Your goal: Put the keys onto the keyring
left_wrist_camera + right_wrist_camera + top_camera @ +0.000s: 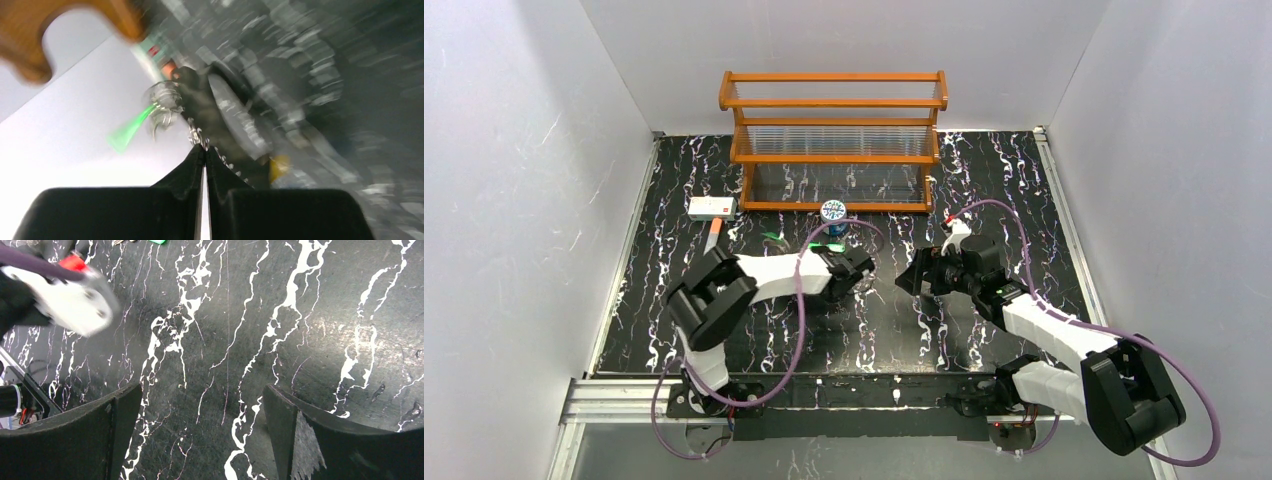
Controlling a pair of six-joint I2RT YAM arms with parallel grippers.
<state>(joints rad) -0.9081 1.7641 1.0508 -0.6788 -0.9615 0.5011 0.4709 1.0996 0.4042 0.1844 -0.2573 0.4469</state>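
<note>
Beyond closed left tool [205,150]: keys [131,129] motion-blurred.

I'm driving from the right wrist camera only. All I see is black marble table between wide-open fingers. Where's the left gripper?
Observer: In the top view the left gripper sits just left of the right gripper, tips pointing left, away from it.
Operator: Is it holding anything?
Observer: Its own camera, though blurred, shows the fingers shut on a thin chain, with a green key at the chain's far end.
Operator: What's behind it?
Observer: A round can stands just beyond it, in front of a wooden shelf.
</note>
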